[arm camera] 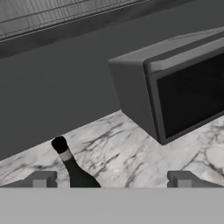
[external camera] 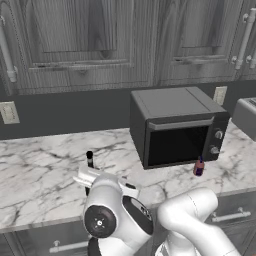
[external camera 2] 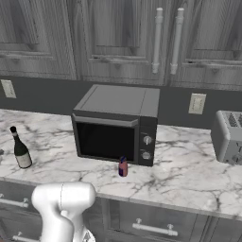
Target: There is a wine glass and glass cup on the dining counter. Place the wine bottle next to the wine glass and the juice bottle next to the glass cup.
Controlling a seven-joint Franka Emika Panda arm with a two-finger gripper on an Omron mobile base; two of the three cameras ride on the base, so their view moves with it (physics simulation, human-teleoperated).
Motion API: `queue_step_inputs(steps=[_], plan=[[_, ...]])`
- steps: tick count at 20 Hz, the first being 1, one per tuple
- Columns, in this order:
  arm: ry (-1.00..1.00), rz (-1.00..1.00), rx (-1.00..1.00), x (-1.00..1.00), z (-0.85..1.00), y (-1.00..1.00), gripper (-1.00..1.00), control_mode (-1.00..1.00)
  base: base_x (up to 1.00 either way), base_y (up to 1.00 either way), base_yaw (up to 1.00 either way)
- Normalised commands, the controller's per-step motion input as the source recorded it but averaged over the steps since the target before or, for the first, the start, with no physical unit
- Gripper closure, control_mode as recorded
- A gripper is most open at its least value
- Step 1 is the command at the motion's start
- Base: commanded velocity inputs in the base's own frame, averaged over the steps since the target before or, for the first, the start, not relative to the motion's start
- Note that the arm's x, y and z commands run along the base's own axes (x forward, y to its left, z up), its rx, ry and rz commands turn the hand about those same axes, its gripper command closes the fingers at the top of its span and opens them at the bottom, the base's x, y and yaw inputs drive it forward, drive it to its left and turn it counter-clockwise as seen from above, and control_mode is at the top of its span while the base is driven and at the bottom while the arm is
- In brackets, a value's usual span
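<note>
Standing upright on the marble counter (external camera 2: 189,175), left of the microwave (external camera 2: 116,125), the wine bottle (external camera 2: 20,149) lies just ahead of the gripper (arm camera: 111,177), nearer its left finger, long axis vertical. The jaws stand wide apart, empty, the hand held level at neck height.

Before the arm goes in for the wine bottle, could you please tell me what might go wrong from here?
1. The wine bottle sits left of centre between the open tool's fingertips, so closing now could nudge or tip this tall, slim bottle.
2. The microwave stands close to the bottle's right; a wide swing might strike it.
3. The juice bottle stands near the counter's front edge and might be knocked off.
</note>
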Motion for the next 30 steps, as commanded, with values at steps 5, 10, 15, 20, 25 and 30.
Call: queue_step_inputs(steps=[5,10,15,20,25,30], plan=[[-0.07,-0.01,0.00,0.18,-0.15,0.00,-1.00,-1.00,0.00,0.00,0.00],[-0.05,0.00,0.00,0.23,-0.15,0.00,-1.00,-1.00,0.00,0.00,0.00],[0.00,0.00,0.00,0.21,-0.16,0.01,-1.00,-1.00,0.00,0.00,0.00],[0.00,0.00,0.00,0.18,-0.16,0.08,-1.00,-1.00,0.00,0.00,0.00],[0.00,0.00,0.00,0.21,-0.13,0.08,-1.00,-1.00,0.00,0.00,0.00],[0.00,0.00,0.00,0.21,-0.10,0.08,-1.00,-1.00,0.00,0.00,0.00]])
